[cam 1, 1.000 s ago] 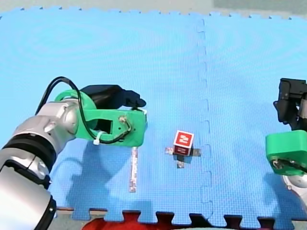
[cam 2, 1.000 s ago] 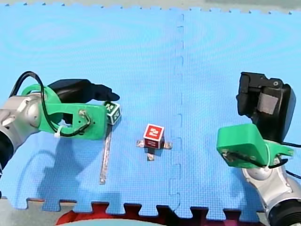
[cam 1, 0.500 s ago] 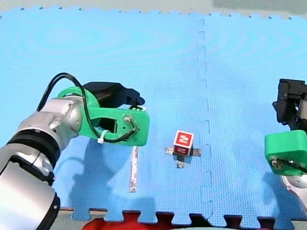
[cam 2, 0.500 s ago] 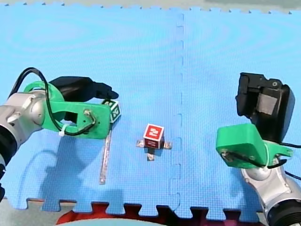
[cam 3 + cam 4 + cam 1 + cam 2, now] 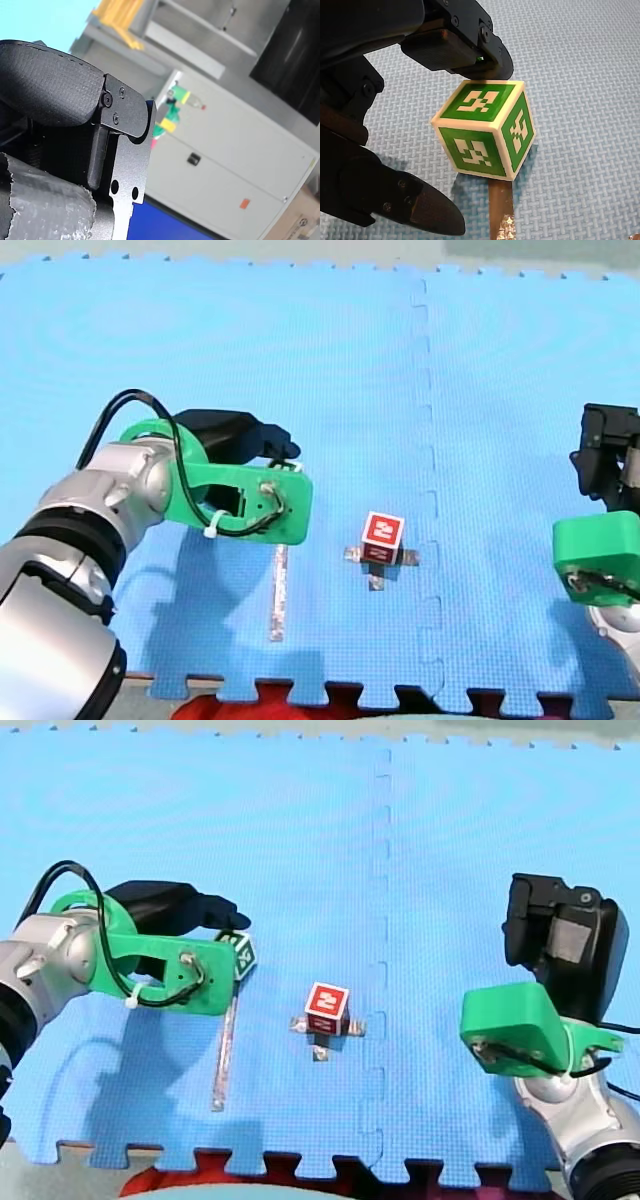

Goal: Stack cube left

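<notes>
Left hand (image 5: 185, 912) touches the tilted green cube (image 5: 241, 956), at 10 o'clock from the red cube (image 5: 325, 1008). Right hand (image 5: 555, 935), at 3 o'clock: open, holding nothing

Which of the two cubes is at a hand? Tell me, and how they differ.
The green cube, tilted at the left hand. The red cube sits on crossed tape mid-mat, untouched; the right hand is at the right, holding nothing.
</notes>
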### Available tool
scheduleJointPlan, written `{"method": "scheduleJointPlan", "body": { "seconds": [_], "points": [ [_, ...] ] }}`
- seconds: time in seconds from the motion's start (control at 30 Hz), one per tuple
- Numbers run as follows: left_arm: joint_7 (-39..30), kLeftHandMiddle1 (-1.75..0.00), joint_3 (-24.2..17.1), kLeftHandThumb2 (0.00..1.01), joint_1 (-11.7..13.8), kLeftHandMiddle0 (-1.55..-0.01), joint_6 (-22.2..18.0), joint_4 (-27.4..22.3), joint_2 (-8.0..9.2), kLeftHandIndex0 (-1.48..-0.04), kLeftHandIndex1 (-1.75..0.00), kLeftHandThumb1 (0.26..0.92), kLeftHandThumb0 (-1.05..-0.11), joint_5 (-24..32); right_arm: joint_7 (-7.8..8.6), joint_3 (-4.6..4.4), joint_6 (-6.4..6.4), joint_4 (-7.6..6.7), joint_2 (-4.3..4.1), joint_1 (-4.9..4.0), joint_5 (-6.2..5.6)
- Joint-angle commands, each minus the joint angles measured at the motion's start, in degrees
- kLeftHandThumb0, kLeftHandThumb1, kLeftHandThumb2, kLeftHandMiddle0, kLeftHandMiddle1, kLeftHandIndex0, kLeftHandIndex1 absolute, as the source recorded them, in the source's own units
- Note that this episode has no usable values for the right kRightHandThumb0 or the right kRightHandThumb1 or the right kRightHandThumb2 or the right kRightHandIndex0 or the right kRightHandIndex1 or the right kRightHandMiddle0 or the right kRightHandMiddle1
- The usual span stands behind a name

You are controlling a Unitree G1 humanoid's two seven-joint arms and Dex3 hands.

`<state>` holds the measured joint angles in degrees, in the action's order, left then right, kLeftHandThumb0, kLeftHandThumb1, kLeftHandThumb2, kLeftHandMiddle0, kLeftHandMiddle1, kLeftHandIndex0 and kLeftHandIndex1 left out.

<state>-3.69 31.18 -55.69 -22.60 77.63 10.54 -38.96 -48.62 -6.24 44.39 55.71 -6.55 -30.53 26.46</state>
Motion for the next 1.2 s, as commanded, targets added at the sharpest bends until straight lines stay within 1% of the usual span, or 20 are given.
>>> {"method": "scheduleJointPlan", "body": {
  "seconds": [0.0, 0.07, 0.2, 0.3, 0.37, 0.4, 0.47, 0.53, 0.57, 0.7, 0.93, 1.17],
  "points": [
    [0.1, -1.75, 0.1, 0.0, -0.1, -0.84, 0.3, 0.2, 0.13, -0.61, -0.02, 0.74, -0.482, -0.3, 0.01, 0.17, -0.22, -0.33, -0.24, 0.15, -0.21],
    [0.2, -1.75, 0.0, 0.0, 0.0, -0.84, 0.2, 0.2, 0.09, -0.63, -0.02, 0.741, -0.506, -0.2, 0.03, 0.19, -0.27, -0.39, -0.19, 0.18, -0.2],
    [0.3, -1.75, -0.7, 0.0, 0.2, -0.86, 0.1, 0.1, -0.02, -0.72, -0.05, 0.743, -0.54, 0.5, 0.06, 0.22, -0.33, -0.57, -0.14, 0.33, -0.18],
    [0.1, -1.75, -1.3, 0.0, 0.4, -0.9, 0.2, 0.1, -0.18, -0.81, -0.06, 0.747, -0.572, 1.1, 0.03, 0.23, -0.27, -0.36, -0.12, 0.31, -0.18],
    [0.0, -1.75, -1.6, 0.0, 0.4, -0.91, 0.2, 0.1, -0.23, -0.83, -0.06, 0.748, -0.578, 1.4, 0.0, 0.23, -0.25, -0.25, -0.07, 0.27, -0.18],
    [-0.1, -1.75, -2.0, 0.0, 0.5, -0.92, 0.0, 0.0, -0.26, -0.87, -0.08, 0.749, -0.58, 1.8, 0.0, 0.23, -0.26, -0.23, -0.05, 0.26, -0.19],
    [0.0, -1.75, -3.3, 0.01, 1.0, -0.93, -0.8, 0.0, -0.37, -1.11, -0.13, 0.774, -0.553, 3.1, -0.03, 0.22, -0.29, -0.36, 0.0, 0.32, -0.16],
    [0.1, -1.75, -4.1, 0.01, 1.5, -0.95, -1.1, 0.0, -0.51, -1.25, -0.14, 0.79, -0.495, 3.9, -0.05, 0.21, -0.32, -0.39, 0.03, 0.34, -0.14],
    [0.1, -1.75, -4.2, 0.01, 1.7, -0.95, -1.2, 0.0, -0.55, -1.28, -0.14, 0.792, -0.475, 4.0, -0.08, 0.21, -0.35, -0.37, 0.03, 0.33, -0.12],
    [0.0, -1.75, -4.5, 0.01, 2.0, -0.97, -1.6, 0.0, -0.32, -1.25, -0.1, 0.798, -0.437, 4.1, -0.35, 0.12, -0.44, -0.43, 0.16, 0.4, 0.06],
    [0.0, -1.75, -4.5, 0.01, 2.2, -0.98, -2.2, 0.1, -0.03, -1.24, -0.07, 0.81, -0.442, 3.8, -0.2, 0.18, -0.7, -0.89, 0.25, 0.61, -0.03],
    [-0.1, -1.75, -4.5, 0.01, 2.2, -0.99, -2.5, 0.2, 0.1, -1.24, -0.05, 0.818, -0.452, 3.6, -0.27, 0.17, -1.1, -0.8, 0.35, 0.51, -0.01]
  ]
}}
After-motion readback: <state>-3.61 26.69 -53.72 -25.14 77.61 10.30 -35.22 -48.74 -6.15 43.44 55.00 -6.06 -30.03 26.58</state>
